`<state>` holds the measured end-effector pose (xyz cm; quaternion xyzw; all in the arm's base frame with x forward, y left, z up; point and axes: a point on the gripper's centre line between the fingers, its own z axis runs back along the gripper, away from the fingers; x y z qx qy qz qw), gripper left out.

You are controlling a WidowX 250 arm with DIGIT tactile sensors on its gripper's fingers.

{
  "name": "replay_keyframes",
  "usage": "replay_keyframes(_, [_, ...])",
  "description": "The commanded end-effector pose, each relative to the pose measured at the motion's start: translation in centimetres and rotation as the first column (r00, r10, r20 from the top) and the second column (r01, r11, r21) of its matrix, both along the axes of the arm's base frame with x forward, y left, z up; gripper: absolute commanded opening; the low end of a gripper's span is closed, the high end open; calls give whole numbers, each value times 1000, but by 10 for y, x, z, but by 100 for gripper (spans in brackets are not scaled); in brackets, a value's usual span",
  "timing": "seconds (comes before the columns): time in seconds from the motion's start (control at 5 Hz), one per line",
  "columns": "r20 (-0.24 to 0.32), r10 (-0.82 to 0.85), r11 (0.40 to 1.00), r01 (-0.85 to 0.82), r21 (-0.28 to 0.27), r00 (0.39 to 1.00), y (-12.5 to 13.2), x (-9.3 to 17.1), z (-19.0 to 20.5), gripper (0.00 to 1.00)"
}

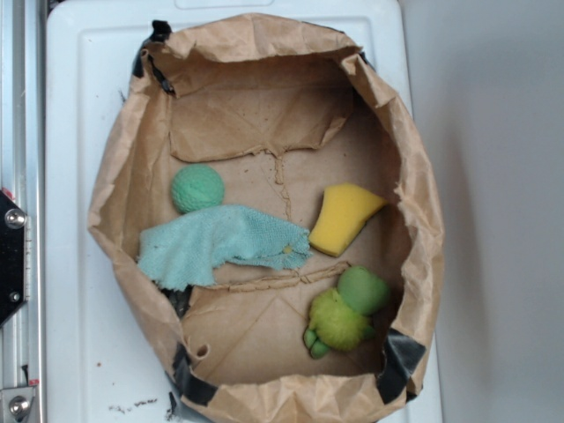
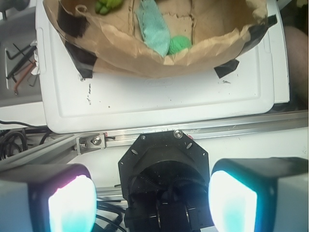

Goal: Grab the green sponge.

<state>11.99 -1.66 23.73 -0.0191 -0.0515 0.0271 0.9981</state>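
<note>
Exterior view: a brown paper bag (image 1: pixel 414 185), crumpled into an open nest with black tape at its corners, sits on a white plastic tray (image 1: pixel 79 106). Inside, at the lower right, the green sponge (image 1: pixel 363 289), a small smooth matte mid-green rounded foam lump, lies touching a fuzzy lime-green toy with little feet (image 1: pixel 333 322), which sits just below and to its left. A yellow wedge-shaped sponge (image 1: pixel 345 217) rests above them, apart from both. A pale teal cloth (image 1: pixel 211 244) is spread across the left half of the bag floor, and a round green knitted ball (image 1: pixel 196 189) sits at its upper edge, touching it. The gripper does not appear in this view.

Wrist view: the fingers (image 2: pixel 232 200), two broad pads glowing pale cyan at the bottom corners, stand spread wide apart with nothing between them, and the black motor housing (image 2: pixel 164 166) shows in the gap. They hang outside the bag, over an aluminium rail (image 2: pixel 145 137) beside the tray. At the top edge, the bag's near wall hides most of its contents; the teal cloth, the green ball and part of the fuzzy toy peek over it. The green sponge cannot be made out here.
</note>
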Motion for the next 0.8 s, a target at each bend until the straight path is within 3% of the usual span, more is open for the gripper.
replay_keyframes(0.0, [38, 198, 980, -196, -42, 980, 4, 77, -44, 100])
replay_keyframes(0.4, [9, 331, 944, -331, 15, 944, 32, 150, -80, 100])
replay_keyframes(0.6, [-7, 387, 920, -385, 70, 922, 48, 180, -98, 100])
